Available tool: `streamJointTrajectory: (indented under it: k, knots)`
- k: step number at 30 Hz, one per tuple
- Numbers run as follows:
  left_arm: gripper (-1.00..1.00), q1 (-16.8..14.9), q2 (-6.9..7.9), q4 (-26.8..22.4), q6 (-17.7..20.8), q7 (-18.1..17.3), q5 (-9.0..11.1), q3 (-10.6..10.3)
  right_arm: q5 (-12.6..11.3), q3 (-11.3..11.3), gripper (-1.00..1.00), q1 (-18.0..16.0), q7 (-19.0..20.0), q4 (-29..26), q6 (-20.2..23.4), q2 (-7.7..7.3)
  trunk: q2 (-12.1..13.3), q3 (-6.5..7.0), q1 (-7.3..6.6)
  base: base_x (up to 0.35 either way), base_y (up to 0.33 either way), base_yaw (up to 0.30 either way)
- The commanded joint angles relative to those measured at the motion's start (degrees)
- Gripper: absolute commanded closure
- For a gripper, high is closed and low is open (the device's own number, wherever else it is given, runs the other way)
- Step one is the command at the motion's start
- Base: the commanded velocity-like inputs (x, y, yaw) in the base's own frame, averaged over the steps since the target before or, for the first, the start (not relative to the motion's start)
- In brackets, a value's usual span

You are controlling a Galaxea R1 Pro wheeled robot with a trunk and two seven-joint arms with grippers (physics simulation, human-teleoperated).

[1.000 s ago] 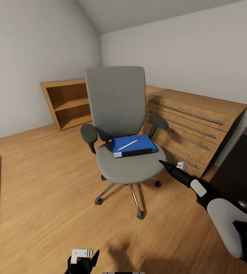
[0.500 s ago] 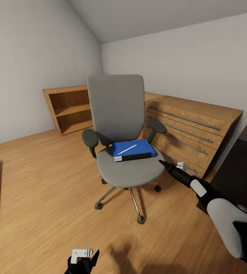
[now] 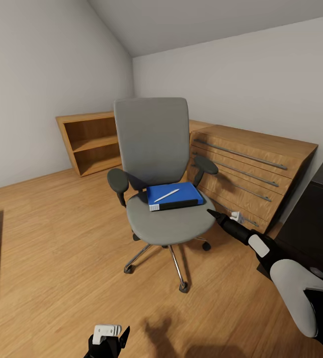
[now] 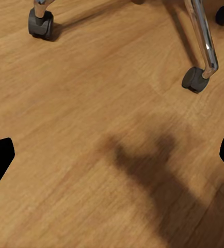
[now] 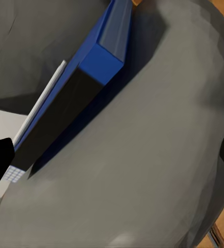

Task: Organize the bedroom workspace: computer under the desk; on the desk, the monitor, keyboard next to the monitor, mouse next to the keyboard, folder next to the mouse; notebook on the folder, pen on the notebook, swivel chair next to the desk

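Folder lay flat on the swivel chair; the released right gripper (at its 4 o'clock) was best slid under its dark edge.

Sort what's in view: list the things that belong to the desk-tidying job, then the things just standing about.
Part of the job:
- swivel chair
- blue folder lying on the chair's seat
- pen lying on top of the folder
- right gripper, beside the seat's edge

Just standing about:
- open oak shelf against the wall
- oak drawer unit behind the chair
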Motion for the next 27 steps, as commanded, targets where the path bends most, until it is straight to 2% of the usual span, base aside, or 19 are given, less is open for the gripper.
streamJointTrajectory:
  k: [1,18,27]
  knots:
    - [-1.0,-0.02,-0.04,0.04,0.02,-0.52,0.42,0.24,-0.33,-0.23,-1.0,-0.03,0.14,0.02,0.54,0.04,-0.02,-0.05,-0.01,0.0,0.0,0.0]
    - [-1.0,-0.01,0.04,0.19,0.02,-0.53,0.42,0.28,-0.29,-0.24,-1.0,-0.03,0.15,0.04,0.38,0.22,-0.02,-0.05,-0.01,-0.012,0.001,0.0]
    - [-1.0,0.0,0.04,0.98,0.0,-0.53,0.42,0.19,-0.29,-0.25,-1.0,-0.03,0.15,0.06,0.36,0.19,-0.02,-0.05,-0.01,-0.212,0.158,0.0]
